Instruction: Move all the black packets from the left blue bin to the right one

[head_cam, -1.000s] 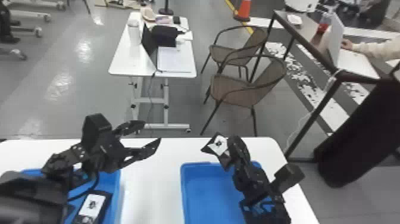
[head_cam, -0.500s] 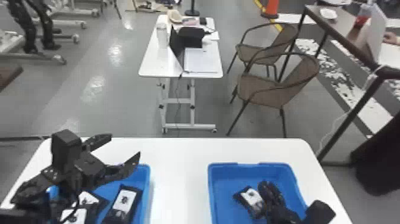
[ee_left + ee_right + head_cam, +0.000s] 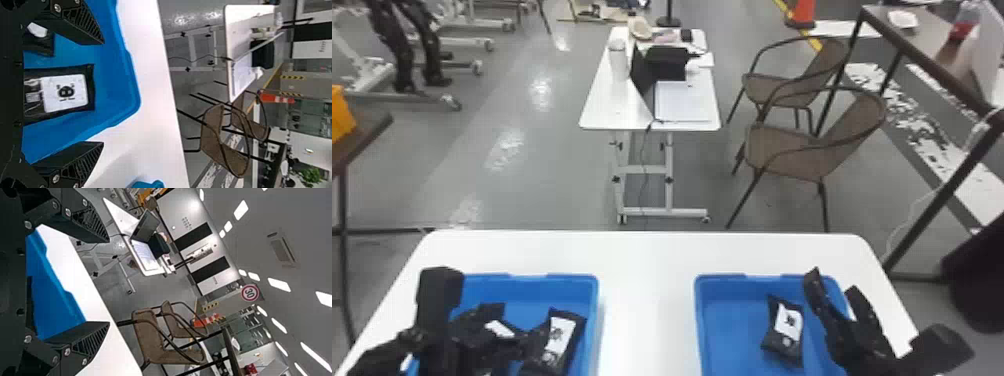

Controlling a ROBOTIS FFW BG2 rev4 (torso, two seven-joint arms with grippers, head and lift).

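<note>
Grey floor, a pair of woven chairs (image 3: 814,135) out past the far side, and up front a white desk (image 3: 647,300) with two blue bins on it. The left bin (image 3: 594,310) has the packets that need moving, and the right bin (image 3: 702,320) has a lone packet (image 3: 786,327) lying in it, so I'd call this partway done.

The one to watch is the labelled packet (image 3: 559,342) in the left bin. From the head view it's just to the right of the left tool (image 3: 103,93), long axis running mostly away from the robot, far end leaning a bit right. Left arm is clearly the nearer one, so I'd guess that's the one for the job. Its fingers are spread wide with nothing pinched.

Here's where the views differ: the head view makes the packet look off to one side, but the left wrist view has it lined up between the spread fingers, long axis pointing roughly the way they do. Can't tell how much height is left. There's also a second packet (image 3: 38,33) partly behind one finger, so snagging it seems possible.

Right tool (image 3: 109,282) is spread too, empty, over the right bin's outer side.
</note>
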